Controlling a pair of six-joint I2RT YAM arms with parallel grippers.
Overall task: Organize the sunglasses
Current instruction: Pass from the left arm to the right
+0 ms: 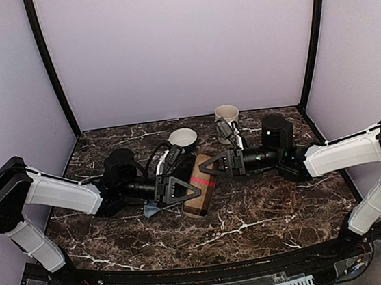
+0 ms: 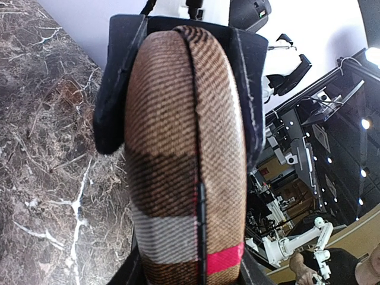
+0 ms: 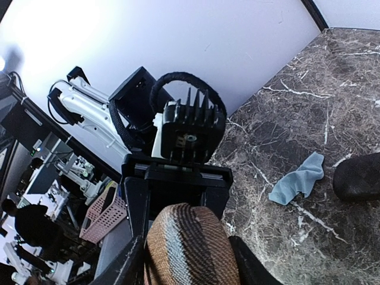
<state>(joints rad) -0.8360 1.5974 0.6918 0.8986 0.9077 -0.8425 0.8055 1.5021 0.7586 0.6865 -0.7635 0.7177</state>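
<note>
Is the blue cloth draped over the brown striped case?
No, the blue cloth lies on the marble table, off to one side and apart from the brown striped case.

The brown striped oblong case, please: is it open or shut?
Shut: the brown striped oblong case shows halves meeting along one closed seam.

cups (image 1: pixel 184 138) behind the case (image 1: pixel 199 189) — cloth (image 3: pixel 300 178) just left of it

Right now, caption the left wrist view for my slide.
Left fingers clamped on both sides of the brown striped case, marble table beyond.
</note>
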